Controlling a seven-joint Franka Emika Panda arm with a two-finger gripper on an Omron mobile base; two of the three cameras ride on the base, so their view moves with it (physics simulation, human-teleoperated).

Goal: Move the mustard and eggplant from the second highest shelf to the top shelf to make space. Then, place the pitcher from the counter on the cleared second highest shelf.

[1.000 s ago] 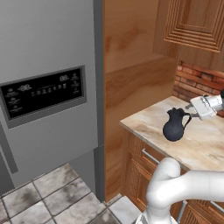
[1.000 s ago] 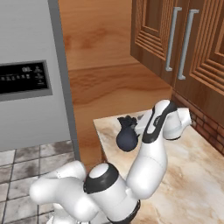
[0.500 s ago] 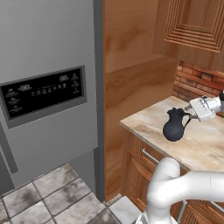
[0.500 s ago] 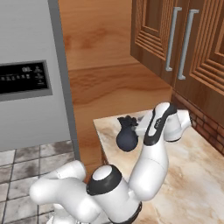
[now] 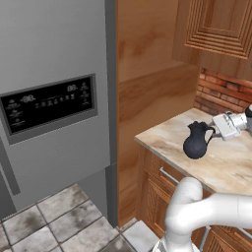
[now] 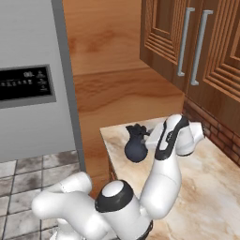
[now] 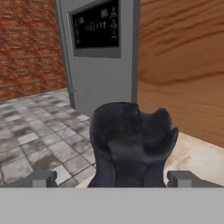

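The pitcher [image 5: 197,142], a dark jug with a round belly and a side handle, stands upright on the counter [image 5: 236,165] near its left end. My gripper [image 5: 215,130] reaches in from the right at the height of the handle, jaws open. From the right base the pitcher [image 6: 136,147] sits just left of my gripper [image 6: 150,138]. The hand view looks straight at the pitcher [image 7: 131,140], close up, with my gripper [image 7: 113,177] spread wide to either side of it. The fridge door is shut, hiding the mustard, the eggplant, the second highest shelf and the top shelf.
The grey fridge [image 5: 49,98] with its dark control panel [image 5: 49,106] stands left of a tall wooden side panel [image 5: 147,98]. Wooden wall cabinets [image 6: 197,47] hang over the counter, with a red brick wall [image 5: 221,91] behind. Grey floor tiles [image 5: 54,221] lie in front of the fridge.
The hand has edged slightly lower and closer to the pitcher's handle. The pitcher has not moved and the jaws stay open.
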